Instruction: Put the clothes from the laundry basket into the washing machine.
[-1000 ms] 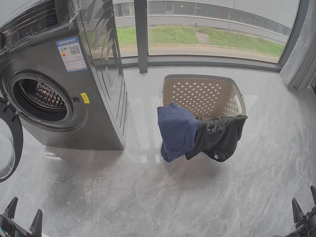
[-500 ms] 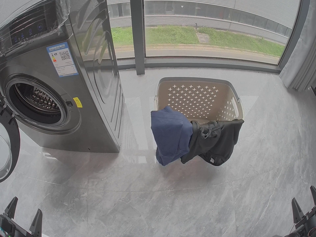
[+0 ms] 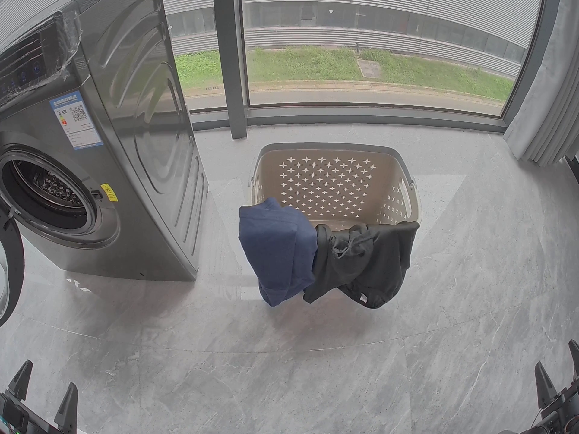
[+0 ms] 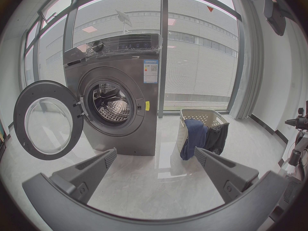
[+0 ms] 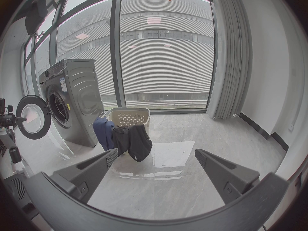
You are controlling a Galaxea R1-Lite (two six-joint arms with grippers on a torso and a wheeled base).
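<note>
Two garments hang over the near rim of the laundry basket (image 3: 329, 173) on the grey floor (image 3: 301, 369): the blue garment (image 3: 277, 251) on the left, the black garment (image 3: 362, 260) touching it on the right. Both spill down the basket's outer wall, which by the look of it leaves you loose folds to pinch without reaching inside. The washing machine (image 3: 126, 152) stands to the left of the basket, near but apart. Its round door (image 4: 48, 119) is swung fully aside, so the drum (image 4: 110, 105) is open for a straight feed. Your left gripper (image 4: 154, 150) and right gripper (image 5: 154, 151) sit low and well back from the basket, each with fingers spread wide and nothing between them. No cloth shows in the drum, so you can take the task to be at its start. Your next step is probably to close in on the basket. The blue garment lies nearer the machine and would suit the left arm. Watch for cloth trailing on the floor or snagging the rim as you lift.
</note>
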